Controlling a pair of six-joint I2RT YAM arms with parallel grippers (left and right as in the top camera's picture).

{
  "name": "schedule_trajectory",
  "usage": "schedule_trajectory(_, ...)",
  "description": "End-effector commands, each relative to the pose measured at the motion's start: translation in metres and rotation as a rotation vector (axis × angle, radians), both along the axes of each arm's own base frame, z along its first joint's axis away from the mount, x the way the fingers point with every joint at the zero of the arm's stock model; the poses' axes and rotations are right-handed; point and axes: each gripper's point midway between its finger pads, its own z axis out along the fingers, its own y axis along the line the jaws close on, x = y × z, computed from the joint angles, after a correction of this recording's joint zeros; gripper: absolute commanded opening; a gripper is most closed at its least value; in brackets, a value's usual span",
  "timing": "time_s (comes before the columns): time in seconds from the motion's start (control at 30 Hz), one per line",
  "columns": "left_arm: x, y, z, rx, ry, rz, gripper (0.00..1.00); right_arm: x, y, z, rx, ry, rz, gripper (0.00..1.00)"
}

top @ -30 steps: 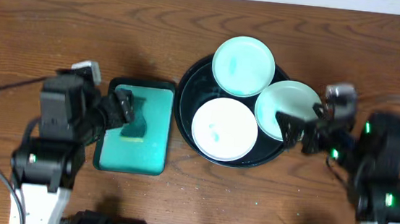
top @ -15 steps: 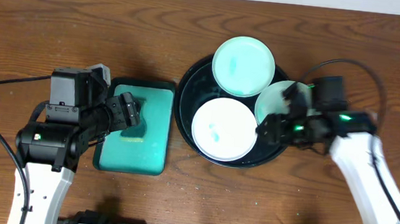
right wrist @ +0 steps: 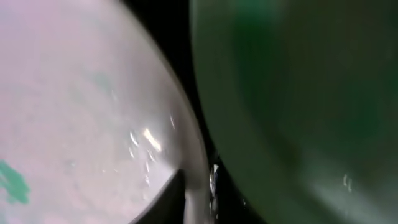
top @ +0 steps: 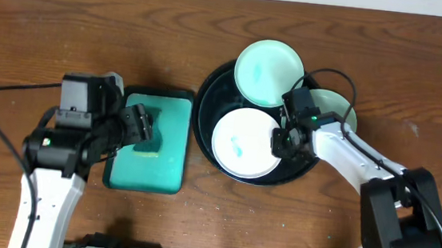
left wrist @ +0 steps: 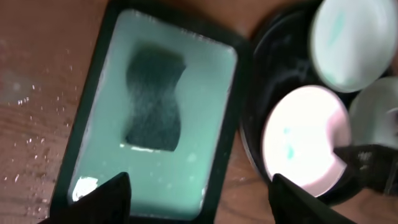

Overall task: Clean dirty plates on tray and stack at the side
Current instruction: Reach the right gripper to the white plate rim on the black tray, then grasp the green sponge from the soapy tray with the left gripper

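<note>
Left hand (left wrist: 202, 190) wide above basin (top: 173, 136), right hand (top: 281, 141) at white plate (top: 239, 142) rim, nearly shut, tinted plate (top: 342, 114) beside

Glossy black tray (top: 213, 91), wood-grain table (top: 92, 32)

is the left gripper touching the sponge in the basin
Apart. The left wrist view shows bare basin floor between the dark sponge and the open fingers of the left gripper.

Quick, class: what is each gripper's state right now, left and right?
Left gripper: open, holding nothing, over the teal rectangular basin.
Right gripper: at the rim of the smeared white round plate; nearly shut; cannot tell whether still moving.
</note>
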Motion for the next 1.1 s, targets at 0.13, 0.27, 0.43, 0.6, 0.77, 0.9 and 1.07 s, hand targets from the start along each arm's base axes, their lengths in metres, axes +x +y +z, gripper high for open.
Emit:
schedule_trajectory(0.13, 0.004, 0.028, -0.071, 0.157, 0.272, 0.089, 0.66, 0.009, -0.018, -0.011, -0.027, -0.002, -0.021, 0.01)
schedule_trajectory(0.27, 0.011, 0.026, -0.110, 0.160, 0.390, 0.088, 0.63, 0.009, -0.017, -0.011, -0.029, -0.005, -0.002, 0.01)
schedule_trajectory(0.43, 0.022, 0.022, -0.157, 0.195, 0.476, 0.064, 0.57, 0.010, -0.017, -0.011, -0.028, -0.007, -0.002, 0.01)
schedule_trajectory(0.6, 0.035, 0.017, -0.188, 0.201, 0.489, 0.047, 0.29, 0.010, -0.017, -0.011, -0.028, -0.007, -0.002, 0.01)
schedule_trajectory(0.77, 0.033, 0.013, -0.193, 0.213, 0.508, 0.012, 0.07, 0.010, -0.017, -0.011, -0.028, -0.007, -0.002, 0.01)
schedule_trajectory(0.9, 0.037, 0.013, -0.166, 0.215, 0.517, 0.008, 0.07, 0.010, -0.017, -0.011, -0.028, -0.007, -0.002, 0.01)
schedule_trajectory(1.07, 0.054, 0.011, -0.107, 0.215, 0.456, -0.007, 0.07, 0.010, -0.017, -0.011, -0.028, -0.008, -0.002, 0.01)
